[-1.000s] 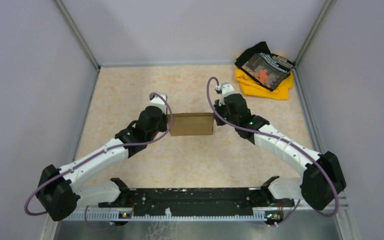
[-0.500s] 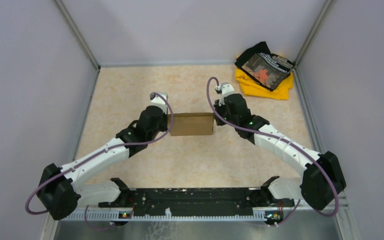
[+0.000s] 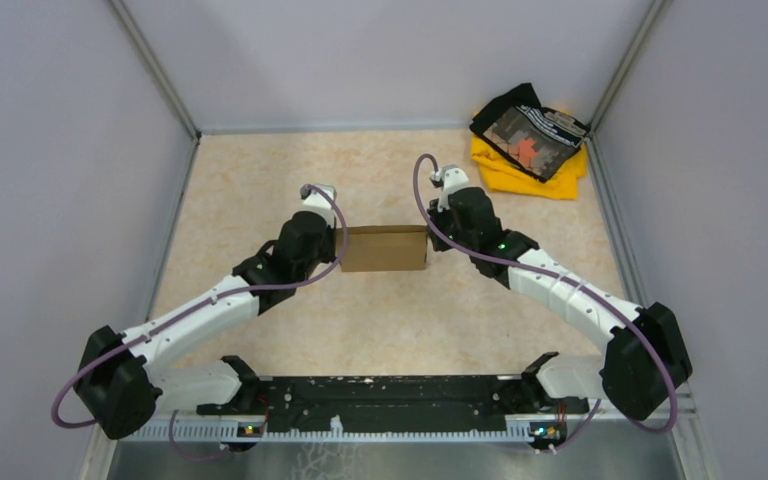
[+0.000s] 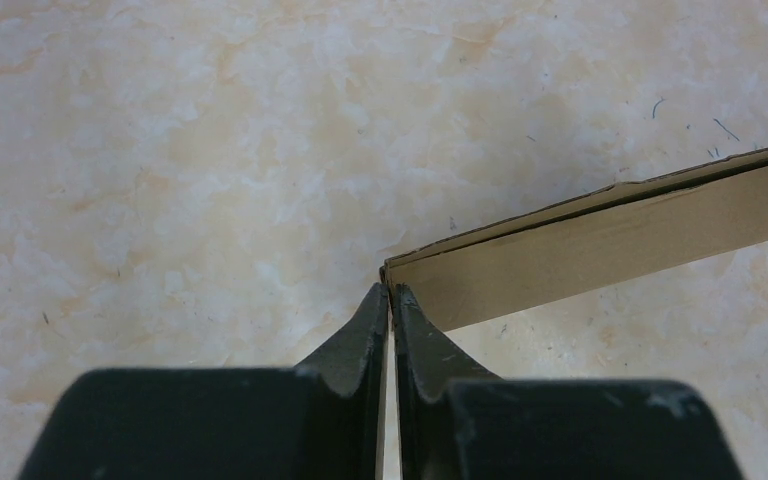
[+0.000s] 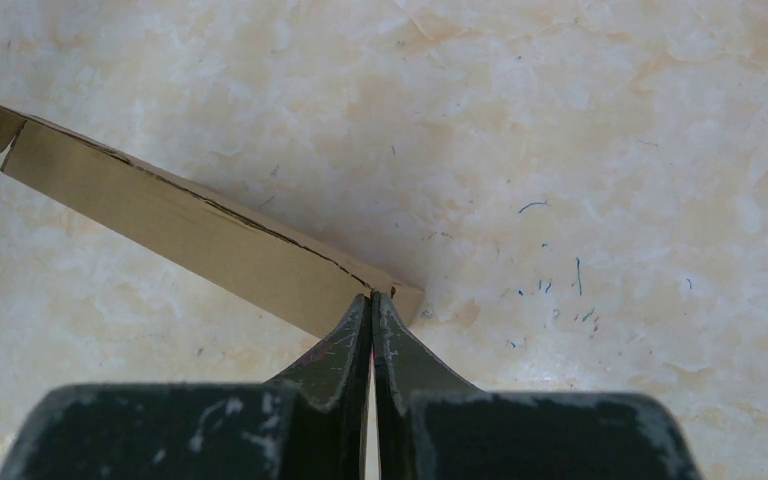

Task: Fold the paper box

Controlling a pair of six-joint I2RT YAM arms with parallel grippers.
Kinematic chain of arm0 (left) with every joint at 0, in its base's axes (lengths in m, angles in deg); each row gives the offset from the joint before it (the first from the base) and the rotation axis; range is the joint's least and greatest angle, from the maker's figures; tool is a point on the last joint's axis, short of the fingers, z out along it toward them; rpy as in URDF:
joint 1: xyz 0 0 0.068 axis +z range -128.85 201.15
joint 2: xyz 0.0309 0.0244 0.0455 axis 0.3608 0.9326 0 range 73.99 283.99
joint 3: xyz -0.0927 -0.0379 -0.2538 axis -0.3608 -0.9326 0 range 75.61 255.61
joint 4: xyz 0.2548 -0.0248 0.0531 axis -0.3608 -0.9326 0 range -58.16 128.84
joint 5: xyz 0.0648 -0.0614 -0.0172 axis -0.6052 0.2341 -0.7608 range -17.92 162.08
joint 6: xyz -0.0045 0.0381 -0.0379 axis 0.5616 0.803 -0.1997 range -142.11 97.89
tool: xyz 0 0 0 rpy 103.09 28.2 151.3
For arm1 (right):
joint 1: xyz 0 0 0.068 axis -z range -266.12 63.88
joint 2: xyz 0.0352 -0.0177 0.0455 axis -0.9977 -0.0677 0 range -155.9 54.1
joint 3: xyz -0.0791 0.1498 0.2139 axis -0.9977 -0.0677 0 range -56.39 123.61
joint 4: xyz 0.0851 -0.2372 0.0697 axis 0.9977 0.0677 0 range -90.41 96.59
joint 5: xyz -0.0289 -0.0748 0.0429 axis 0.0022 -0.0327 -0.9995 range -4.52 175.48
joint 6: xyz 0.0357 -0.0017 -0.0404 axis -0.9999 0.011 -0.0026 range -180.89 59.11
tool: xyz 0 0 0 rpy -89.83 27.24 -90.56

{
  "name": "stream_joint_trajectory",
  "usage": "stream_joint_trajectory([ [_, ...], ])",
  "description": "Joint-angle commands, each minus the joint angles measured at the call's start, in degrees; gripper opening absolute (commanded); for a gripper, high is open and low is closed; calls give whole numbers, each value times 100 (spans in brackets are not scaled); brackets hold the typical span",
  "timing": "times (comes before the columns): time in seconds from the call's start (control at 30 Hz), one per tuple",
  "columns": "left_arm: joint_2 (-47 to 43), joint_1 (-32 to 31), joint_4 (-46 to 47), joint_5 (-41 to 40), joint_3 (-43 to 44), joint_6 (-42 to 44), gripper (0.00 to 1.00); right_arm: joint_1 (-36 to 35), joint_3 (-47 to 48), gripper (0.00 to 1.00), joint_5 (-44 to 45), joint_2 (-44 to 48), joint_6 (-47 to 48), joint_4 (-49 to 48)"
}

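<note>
Left gripper (image 4: 389,292) tight on paper box (image 4: 600,240) end, right gripper (image 5: 371,297) (opposite end) shut

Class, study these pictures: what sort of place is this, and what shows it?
Probably a robotics lab test cell: a left arm and right arm bolted at the table edge, plain grey partition walls enclosing it, and a paper box between the arms.

Left tool (image 4: 388,296) tight on the corner of the paper box (image 4: 610,236)
</note>
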State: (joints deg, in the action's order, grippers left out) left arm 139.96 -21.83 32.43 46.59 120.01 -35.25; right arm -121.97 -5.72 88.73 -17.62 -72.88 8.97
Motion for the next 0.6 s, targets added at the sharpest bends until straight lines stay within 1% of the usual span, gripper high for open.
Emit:
stream_joint_trajectory([
  [0.0,60,26,115,18,33,58,8,-106,134,0,-46,-87,65,-73],
  [0.33,81,44,108,33,66,27,4,-106,207,0,-97,-120,85,4],
  [0.57,68,44,79,142,124,-11,4,-104,305,0,-116,-148,54,87],
])
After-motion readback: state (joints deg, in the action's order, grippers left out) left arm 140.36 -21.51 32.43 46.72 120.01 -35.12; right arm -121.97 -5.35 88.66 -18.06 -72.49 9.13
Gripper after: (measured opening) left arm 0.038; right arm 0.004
